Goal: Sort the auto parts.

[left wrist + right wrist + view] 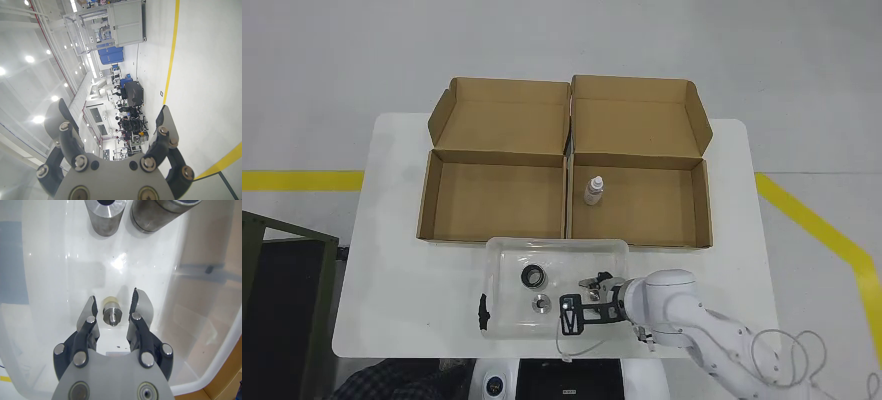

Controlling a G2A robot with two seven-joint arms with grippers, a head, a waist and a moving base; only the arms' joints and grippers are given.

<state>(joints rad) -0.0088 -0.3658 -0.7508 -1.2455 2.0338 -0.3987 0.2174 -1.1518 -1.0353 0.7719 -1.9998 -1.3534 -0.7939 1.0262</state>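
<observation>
Auto parts are mostly sitting in the clear plastic bin (504, 300) on the white bench (392, 250), so I'll place everything off that bin.

Inside it, near the end closest to the right arm, there's a small silver metal stud with a cream-coloured cap (112, 313) lying on the bin floor. The right pincer (114, 298) is down inside the bin, spread partway open. One finger sits on each side of that stud, and neither is touching it from what I can see, so it's holding nothing.

Further along the bin floor, well apart from the stud, are two bigger pieces next to each other. One is a shiny silver metal cylinder with a hole in its end (105, 217), the other a darker grey grooved metal ring (160, 215).

Outside the bin, up against the end wall farthest from the right arm, a small black part (483, 311) lies on the bench.

Just behind the bin, two open brown cardboard boxes stand side by side. The left cardboard box (492, 200) looks bare inside. The right cardboard box (652, 210) has a small white bottle-shaped part (594, 190) standing upright near the wall it shares with the other box.

The left pincer (113, 106) is spread wide with nothing between its fingers, aimed out at the room.
</observation>
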